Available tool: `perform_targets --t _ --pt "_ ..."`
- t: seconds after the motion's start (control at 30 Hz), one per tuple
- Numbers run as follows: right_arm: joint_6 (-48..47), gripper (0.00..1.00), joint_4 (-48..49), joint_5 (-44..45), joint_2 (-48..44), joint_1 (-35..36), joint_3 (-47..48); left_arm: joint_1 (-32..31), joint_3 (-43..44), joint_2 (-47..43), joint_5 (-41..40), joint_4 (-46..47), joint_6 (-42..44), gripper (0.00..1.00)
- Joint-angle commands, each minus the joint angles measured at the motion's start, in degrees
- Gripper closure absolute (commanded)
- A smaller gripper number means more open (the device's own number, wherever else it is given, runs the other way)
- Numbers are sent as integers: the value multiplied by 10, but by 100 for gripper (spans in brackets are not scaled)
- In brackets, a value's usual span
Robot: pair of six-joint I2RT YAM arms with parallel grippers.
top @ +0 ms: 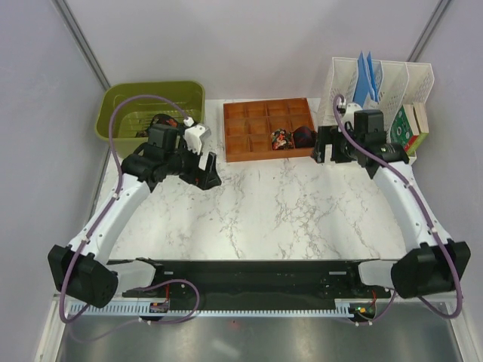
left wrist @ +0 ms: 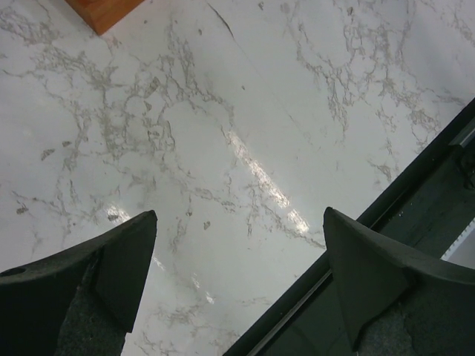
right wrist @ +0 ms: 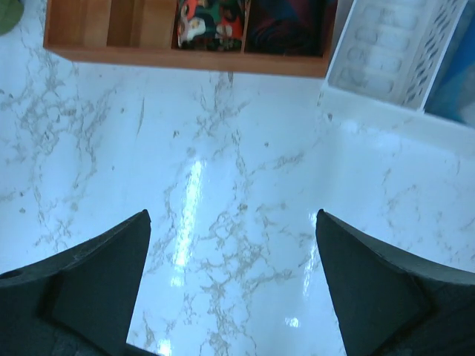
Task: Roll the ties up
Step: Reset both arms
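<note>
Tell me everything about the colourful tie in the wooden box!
The colourful tie is soft fabric, speckled red, green and orange on black, rolled into a small bundle. It sits in a near-row compartment of the wooden tray, with a darker tie in the next compartment. Nothing grips it.

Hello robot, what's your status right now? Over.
Left gripper open, empty. Right gripper open, empty. Speckled tie and dark tie sit in wooden tray. White file rack close beside right gripper.

Open tabletop [top: 287, 211] mid-scene; wooden tray [top: 256, 157], green bin [top: 151, 87], white rack [top: 343, 75] along far edge.
</note>
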Motion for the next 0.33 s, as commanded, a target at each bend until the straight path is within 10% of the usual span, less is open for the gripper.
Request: perform_targets --t 0.0,0.3 --pt "-10 2 1 -2 -93 2 -92 14 -51 -56 7 -20 -21 0" --pt "0 2 4 1 -163 -2 -141 21 -78 -109 -15 -30 -7 0"
